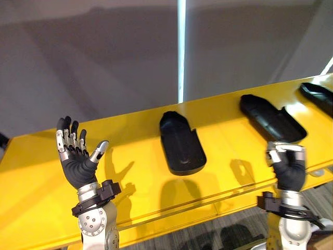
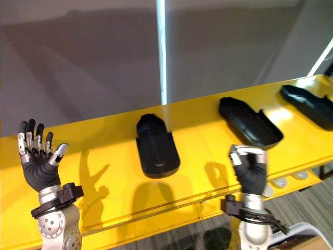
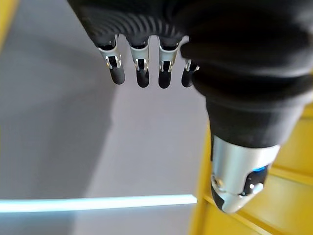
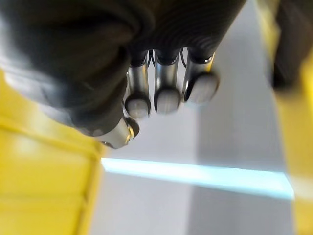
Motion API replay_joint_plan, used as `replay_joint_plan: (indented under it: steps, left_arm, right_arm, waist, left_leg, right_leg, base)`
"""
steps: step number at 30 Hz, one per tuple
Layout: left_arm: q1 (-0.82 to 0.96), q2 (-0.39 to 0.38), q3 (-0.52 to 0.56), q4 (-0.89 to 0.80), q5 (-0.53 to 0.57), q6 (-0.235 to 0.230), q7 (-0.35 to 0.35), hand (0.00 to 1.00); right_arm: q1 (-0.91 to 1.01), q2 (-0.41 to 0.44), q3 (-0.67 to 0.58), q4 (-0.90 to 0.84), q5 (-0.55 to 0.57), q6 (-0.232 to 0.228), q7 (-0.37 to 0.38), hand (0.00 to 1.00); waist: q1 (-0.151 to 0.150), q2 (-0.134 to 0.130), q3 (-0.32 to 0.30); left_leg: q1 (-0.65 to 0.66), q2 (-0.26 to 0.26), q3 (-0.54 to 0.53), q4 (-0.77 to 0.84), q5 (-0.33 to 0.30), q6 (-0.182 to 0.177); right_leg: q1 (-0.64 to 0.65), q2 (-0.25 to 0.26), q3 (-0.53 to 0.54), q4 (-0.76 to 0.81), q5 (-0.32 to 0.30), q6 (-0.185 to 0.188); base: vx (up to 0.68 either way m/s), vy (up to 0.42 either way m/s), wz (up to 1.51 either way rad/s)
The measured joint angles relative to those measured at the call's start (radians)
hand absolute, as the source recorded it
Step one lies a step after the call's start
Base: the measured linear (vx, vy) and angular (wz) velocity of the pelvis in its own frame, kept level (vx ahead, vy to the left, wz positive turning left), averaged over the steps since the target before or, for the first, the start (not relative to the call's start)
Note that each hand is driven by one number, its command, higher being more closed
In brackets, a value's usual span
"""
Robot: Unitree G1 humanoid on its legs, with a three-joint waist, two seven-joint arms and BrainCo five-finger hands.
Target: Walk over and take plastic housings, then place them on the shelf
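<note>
Three black plastic housings lie on a yellow shelf: one in the middle, one to the right, one at the far right edge. My left hand is raised over the shelf's left part, palm facing inward, fingers straight and open, holding nothing. My right hand hovers near the front edge just below the right housing, its fingers curled in on themselves with nothing in them. In the right wrist view the curled fingers show against the grey wall.
A grey wall with a bright vertical light strip stands behind the shelf. The shelf's front lip runs below both hands, with grey floor underneath. Bare yellow surface lies between the left hand and the middle housing.
</note>
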Motion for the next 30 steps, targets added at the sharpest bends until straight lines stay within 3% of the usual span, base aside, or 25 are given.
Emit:
replay_joint_plan:
  steps: [3, 6, 9, 10, 11, 12, 13, 15, 18, 19, 20, 21, 22, 23, 24, 26, 28, 30]
  left_arm:
    - [-0.053, 0.0, -0.029, 0.001, 0.002, -0.01, -0.001, 0.0]
    - [-0.053, 0.001, -0.059, 0.001, 0.012, -0.025, 0.0, 0.0]
    - [-0.048, 0.012, -0.054, 0.006, 0.012, -0.028, 0.001, 0.0]
    - [-0.036, 0.019, -0.05, 0.006, 0.012, -0.029, 0.003, 0.0]
    - [-0.031, 0.019, -0.051, 0.006, 0.012, -0.029, 0.004, 0.0]
    - [-0.027, 0.016, -0.052, 0.004, 0.012, -0.029, 0.01, 0.0]
    - [-0.031, 0.016, -0.054, 0.004, 0.012, -0.028, 0.012, 0.0]
    - [-0.035, 0.015, -0.054, 0.004, 0.012, -0.028, 0.014, 0.0]
    - [-0.039, 0.002, -0.072, 0.0, 0.012, -0.029, 0.017, 0.0]
    - [-0.038, 0.001, -0.092, -0.009, 0.014, -0.028, 0.025, 0.0]
    - [-0.037, 0.0, -0.101, -0.018, 0.016, -0.028, 0.027, 0.0]
    - [-0.035, 0.001, -0.12, -0.053, 0.043, -0.028, 0.029, 0.0]
    - [-0.048, -0.004, -0.129, -0.062, 0.061, -0.027, 0.028, 0.0]
    - [-0.056, -0.004, -0.133, -0.061, 0.069, -0.026, 0.028, 0.0]
    - [-0.058, -0.006, -0.128, -0.061, 0.071, -0.028, 0.027, 0.0]
    - [-0.057, -0.013, -0.084, -0.054, 0.07, -0.027, 0.026, 0.0]
    - [-0.066, -0.005, -0.056, -0.043, 0.067, -0.03, 0.023, 0.0]
    - [-0.072, 0.004, -0.052, -0.017, 0.053, -0.03, 0.019, 0.0]
  right_arm:
    - [0.039, 0.03, -0.104, 0.001, -0.006, -0.001, -0.032, 0.0]
    - [0.062, 0.062, -0.176, 0.024, -0.055, -0.001, -0.11, 0.0]
    - [0.03, 0.06, -0.155, 0.107, -0.149, 0.001, -0.206, 0.0]
    - [0.0, 0.057, -0.126, 0.145, -0.168, 0.002, -0.243, 0.0]
    - [-0.015, 0.054, -0.112, 0.165, -0.171, 0.003, -0.255, 0.0]
    - [-0.031, 0.035, -0.076, 0.197, -0.171, 0.005, -0.268, 0.0]
    - [-0.037, 0.02, -0.047, 0.204, -0.171, 0.009, -0.268, 0.0]
    - [-0.023, 0.03, -0.022, 0.204, -0.171, 0.022, -0.267, 0.0]
    - [0.066, 0.059, 0.013, 0.185, -0.171, 0.037, -0.256, 0.0]
    - [0.124, 0.073, 0.047, 0.159, -0.17, 0.053, -0.234, 0.0]
    - [0.149, 0.078, 0.064, 0.139, -0.17, 0.055, -0.226, 0.0]
    - [0.167, 0.079, 0.089, 0.106, -0.17, 0.063, -0.219, 0.0]
    - [0.166, 0.076, 0.11, 0.091, -0.171, 0.067, -0.208, 0.0]
    - [0.169, 0.075, 0.119, 0.084, -0.174, 0.068, -0.201, 0.0]
    - [0.157, 0.072, 0.128, 0.084, -0.181, 0.07, -0.186, 0.0]
    - [0.07, 0.055, 0.121, 0.14, -0.2, 0.07, -0.178, 0.0]
    - [-0.063, 0.037, 0.094, 0.285, -0.205, 0.071, -0.182, 0.0]
    - [-0.117, 0.033, 0.102, 0.365, -0.212, 0.08, -0.18, 0.0]
  waist:
    - [-0.012, 0.003, -0.008]
    - [-0.022, 0.005, -0.015]
    - [0.006, 0.004, -0.008]
    - [0.017, 0.007, -0.001]
    - [0.026, 0.009, 0.0]
    - [0.043, 0.02, 0.006]
    - [0.047, 0.043, 0.017]
    - [0.044, 0.043, 0.039]
    - [0.033, 0.029, 0.061]
    - [0.046, 0.009, 0.072]
    - [0.052, 0.008, 0.07]
    - [0.062, -0.003, 0.075]
    - [0.067, -0.017, 0.091]
    - [0.065, -0.011, 0.097]
    - [0.085, -0.007, 0.097]
    - [0.112, 0.0, 0.098]
    - [0.117, 0.002, 0.093]
    - [0.138, -0.003, 0.087]
  left_leg:
    - [0.001, 0.005, 0.001, 0.0, 0.001, 0.0]
    - [0.006, 0.009, 0.014, 0.006, 0.0, -0.001]
    - [-0.041, 0.059, 0.094, 0.206, -0.111, -0.017]
    - [-0.091, 0.095, 0.029, 0.352, -0.173, -0.012]
    - [-0.116, 0.102, -0.051, 0.411, -0.191, -0.014]
    - [-0.152, 0.098, -0.243, 0.497, -0.229, -0.036]
    - [-0.173, 0.087, -0.416, 0.56, -0.275, -0.079]
    - [-0.167, 0.063, -0.53, 0.598, -0.335, -0.101]
    - [-0.142, 0.055, -0.504, 0.586, -0.428, -0.054]
    - [-0.159, 0.035, -0.452, 0.623, -0.44, -0.034]
    - [-0.183, 0.034, -0.427, 0.645, -0.444, -0.026]
    - [-0.213, 0.032, -0.352, 0.658, -0.439, 0.006]
    - [-0.22, 0.036, -0.281, 0.641, -0.418, 0.04]
    - [-0.224, 0.05, -0.252, 0.634, -0.409, 0.05]
    - [-0.214, 0.087, -0.172, 0.613, -0.382, 0.045]
    - [-0.162, 0.136, -0.061, 0.545, -0.336, 0.038]
    - [-0.132, 0.179, 0.015, 0.498, -0.294, 0.023]
    - [-0.133, 0.211, 0.08, 0.496, -0.28, 0.003]
  right_leg:
    - [0.0, 0.006, 0.005, 0.0, 0.003, -0.004]
    - [-0.003, 0.011, 0.016, 0.002, 0.003, -0.004]
    - [-0.039, 0.037, 0.122, 0.018, 0.013, -0.012]
    - [-0.052, 0.059, 0.168, 0.023, 0.018, -0.018]
    - [-0.065, 0.07, 0.195, 0.036, 0.019, -0.02]
    - [-0.093, 0.098, 0.249, 0.07, 0.014, -0.02]
    - [-0.131, 0.131, 0.28, 0.128, 0.004, -0.014]
    - [-0.199, 0.165, 0.32, 0.263, -0.048, -0.001]
    - [-0.247, 0.183, 0.366, 0.334, -0.066, 0.024]
    - [-0.258, 0.174, 0.428, 0.291, -0.022, 0.046]
    - [-0.265, 0.17, 0.452, 0.247, 0.014, 0.052]
    - [-0.264, 0.136, 0.479, 0.128, 0.09, 0.012]
    - [-0.276, 0.067, 0.326, 0.046, 0.076, -0.069]
    - [-0.29, 0.053, 0.235, 0.048, 0.065, -0.077]
    - [-0.322, 0.053, 0.069, 0.129, 0.065, -0.075]
    - [-0.3, 0.045, -0.107, 0.305, 0.031, -0.076]
    - [-0.207, -0.038, -0.231, 0.458, -0.08, -0.072]
    - [-0.116, -0.122, -0.266, 0.478, -0.117, -0.038]
  base:
    - [-0.04, -0.011, -0.02]
    - [-0.01, 0.001, -0.14]
    - [-0.03, -0.034, -1.0]
    - [0.0, -0.055, -1.05]
    - [0.0, -0.043, -1.44]
    - [0.0, 0.026, -1.35]
    - [-0.02, 0.071, -1.21]
    - [-0.1, 0.126, -0.73]
    - [-0.2, 0.174, -0.6]
    - [-0.27, 0.264, -0.96]
    - [-0.3, 0.316, -1.51]
    - [-0.33, 0.284, -1.63]
    - [-0.35, 0.275, -1.6]
    - [-0.36, 0.228, -1.6]
    - [-0.24, 0.154, -1.32]
    - [-0.22, 0.136, -1.75]
    - [-0.18, 0.007, -1.51]
    - [-0.12, -0.166, -1.23]
